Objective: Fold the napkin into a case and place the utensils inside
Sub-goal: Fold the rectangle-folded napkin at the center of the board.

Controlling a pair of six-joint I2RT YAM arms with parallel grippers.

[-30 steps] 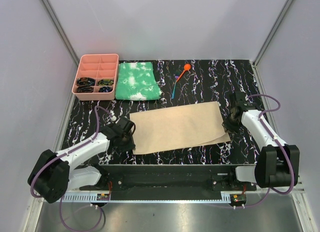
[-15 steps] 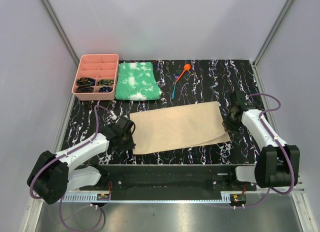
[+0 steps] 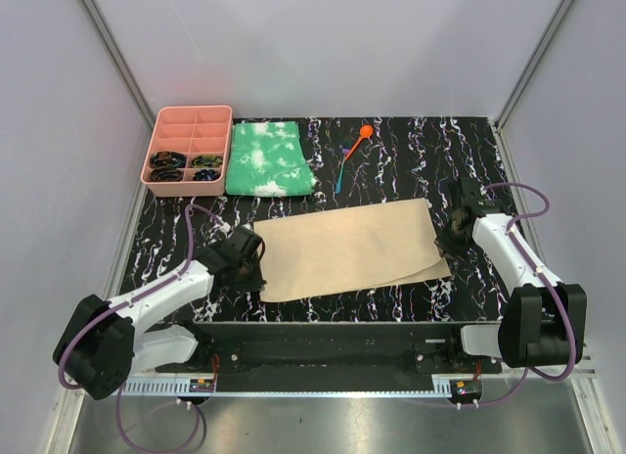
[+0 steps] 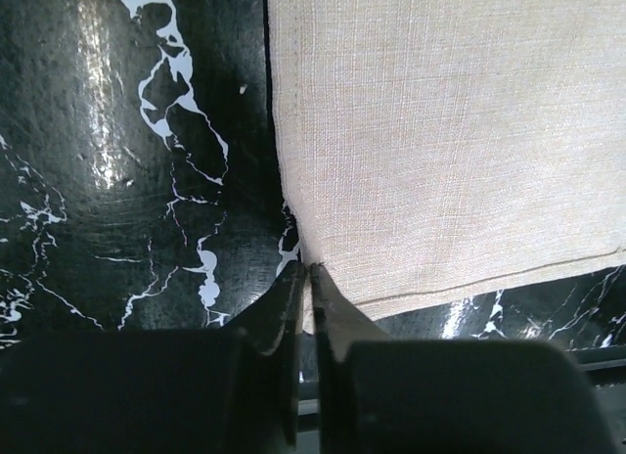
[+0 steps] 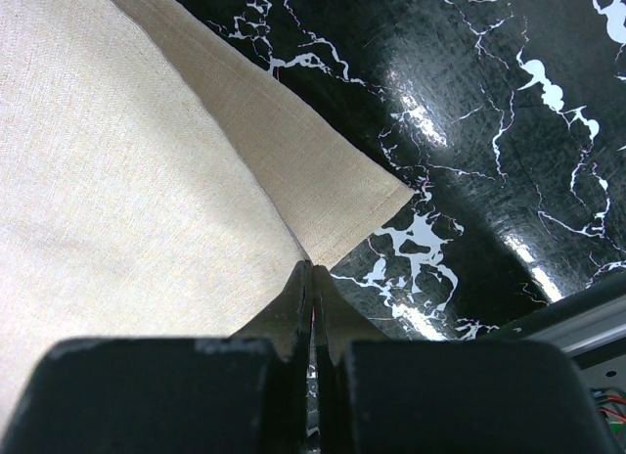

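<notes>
The tan napkin [image 3: 347,249] lies flat in the middle of the black marbled table [image 3: 411,160], with a lower layer showing along its right edge [image 5: 323,170]. My left gripper [image 3: 256,275] sits at the napkin's near left corner; its jaws [image 4: 309,270] are shut, with the cloth edge [image 4: 440,131] pinched between them. At the napkin's right edge, my right gripper [image 3: 445,247] is also shut, its tips [image 5: 312,268] pinching the top layer [image 5: 127,200]. The utensils lie at the back: an orange spoon [image 3: 365,133] and a slim blue one [image 3: 338,178].
A green-and-white mottled cloth [image 3: 268,158] lies folded at the back left, beside a pink divided tray [image 3: 191,110] holding several dark small items. White walls enclose the table on three sides. The metal rail with both arm bases runs along the near edge.
My left gripper's jaws have closed onto the napkin's near left corner. The right arm and the napkin have not moved.
</notes>
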